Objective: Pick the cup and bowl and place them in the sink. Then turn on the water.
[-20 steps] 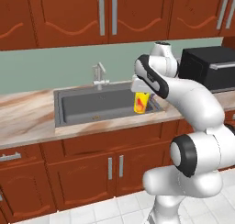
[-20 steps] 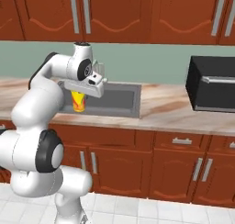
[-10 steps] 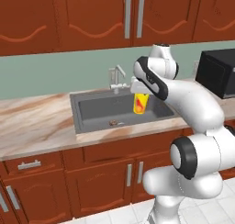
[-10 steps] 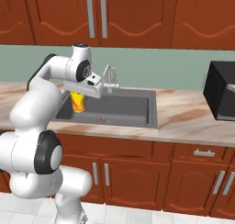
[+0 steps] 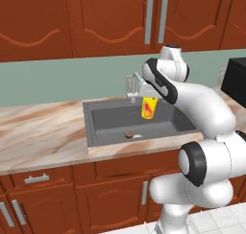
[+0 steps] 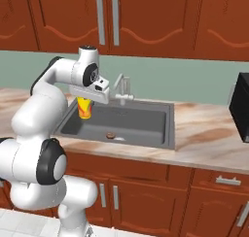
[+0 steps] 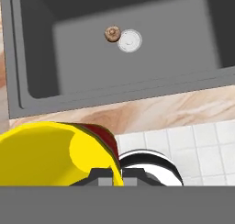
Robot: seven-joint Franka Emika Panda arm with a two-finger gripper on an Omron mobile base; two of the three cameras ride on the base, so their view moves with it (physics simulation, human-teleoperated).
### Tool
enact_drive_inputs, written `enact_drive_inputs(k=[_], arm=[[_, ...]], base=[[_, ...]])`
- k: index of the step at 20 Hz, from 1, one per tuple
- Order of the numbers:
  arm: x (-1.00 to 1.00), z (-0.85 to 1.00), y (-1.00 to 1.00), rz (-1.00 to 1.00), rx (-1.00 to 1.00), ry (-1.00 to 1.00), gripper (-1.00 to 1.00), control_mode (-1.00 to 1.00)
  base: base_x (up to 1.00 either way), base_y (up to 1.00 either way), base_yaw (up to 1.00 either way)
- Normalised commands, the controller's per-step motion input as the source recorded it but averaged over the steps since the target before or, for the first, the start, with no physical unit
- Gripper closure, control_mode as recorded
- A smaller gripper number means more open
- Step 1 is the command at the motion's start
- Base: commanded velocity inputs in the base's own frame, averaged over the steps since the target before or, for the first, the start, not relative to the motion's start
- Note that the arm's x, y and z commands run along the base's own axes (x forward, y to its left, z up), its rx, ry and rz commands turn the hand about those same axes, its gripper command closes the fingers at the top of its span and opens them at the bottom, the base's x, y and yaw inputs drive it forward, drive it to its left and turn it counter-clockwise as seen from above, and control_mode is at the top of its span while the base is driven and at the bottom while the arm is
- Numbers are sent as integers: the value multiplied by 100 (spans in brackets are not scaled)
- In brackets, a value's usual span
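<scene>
Left base view: the cup [image 5: 149, 107] hung short of the sink [image 5: 102, 131], pinched at its rim by the jaws of the gripper [image 5: 148, 97]; it looked light, rigid and slick. Right base view: faucet [image 6: 122, 89] stood at 3 o'clock of the cup, close. Hand view: bench [image 7: 151, 110] edge lay below, drain [image 7: 129, 40] at 12.
</scene>
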Motion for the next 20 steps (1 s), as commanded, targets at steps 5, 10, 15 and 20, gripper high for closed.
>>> enact_drive_inputs(k=[5,10,15,20], arm=[[0,0,0,0,0,0,100,100],[0,0,0,0,0,0,100,100],[0,0,0,0,0,0,100,100],[0,0,0,0,0,0,100,100]], base=[[46,20,15],[49,11,2],[47,28,-10],[31,39,-12]])
